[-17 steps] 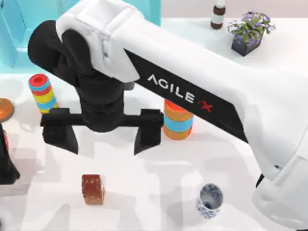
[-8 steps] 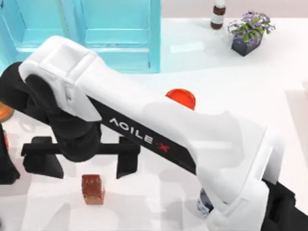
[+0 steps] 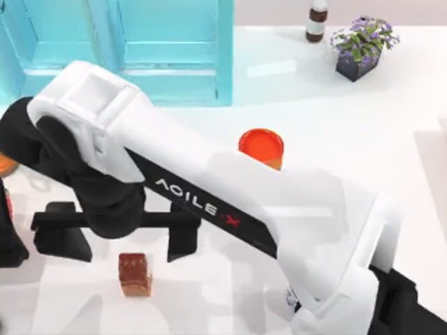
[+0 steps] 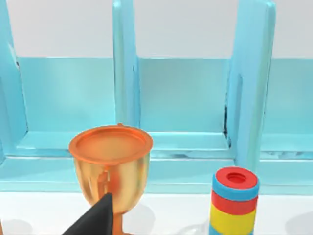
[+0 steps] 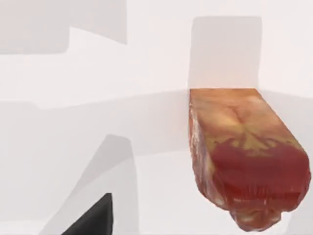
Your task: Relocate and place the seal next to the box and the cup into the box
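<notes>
Top view puts my right gripper [image 3: 122, 241] over the left part of the surface [image 3: 335, 139], its jaws spread wide and holding nothing, just behind the seal [image 3: 135, 273], which sits alone on the white and apart from both fingers. I judge the task barely begun: the seal is not yet gripped and not yet beside the box [image 3: 167, 49], the turquoise structure along the far edge, and the cup [image 3: 292, 300] peeks out as a sliver of blue-and-white under my right arm near the front, so it is not in the box either. Both moves are left, and I read the seal pick as the step in hand. My left gripper [image 3: 8, 237] sits parked at the left edge; I cannot tell whether it is open. An orange cylinder [image 3: 261, 146] stands mid-surface, with a potted plant [image 3: 362, 45] and a small bottle [image 3: 317, 19] at the far right. Right wrist view gives me what the overhead cannot: the seal's [image 5: 244, 152] carved, glossy face close up, off to one side of a dark fingertip. Left wrist view adds a golden goblet [image 4: 110, 169] and a striped ring stack [image 4: 234, 200] before the box's compartments [image 4: 181, 103], things my right arm hides from above.
</notes>
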Controlling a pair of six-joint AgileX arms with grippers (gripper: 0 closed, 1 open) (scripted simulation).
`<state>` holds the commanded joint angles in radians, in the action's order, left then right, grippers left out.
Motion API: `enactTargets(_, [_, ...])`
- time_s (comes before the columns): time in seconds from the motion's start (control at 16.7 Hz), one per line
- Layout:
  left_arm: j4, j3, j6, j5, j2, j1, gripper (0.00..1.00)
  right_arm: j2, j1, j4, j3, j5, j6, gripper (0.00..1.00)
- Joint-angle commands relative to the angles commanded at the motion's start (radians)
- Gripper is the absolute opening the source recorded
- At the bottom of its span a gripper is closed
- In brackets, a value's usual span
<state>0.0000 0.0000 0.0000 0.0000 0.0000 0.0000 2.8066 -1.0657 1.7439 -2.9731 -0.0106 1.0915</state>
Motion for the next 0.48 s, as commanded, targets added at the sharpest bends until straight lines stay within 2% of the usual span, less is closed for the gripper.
enactTargets(0.48, [0.0, 0.0, 0.0, 0.0, 0.0, 0.0, 1.0, 0.328, -0.003, 0.123, -0.463, -0.005, 0.003, 1.0])
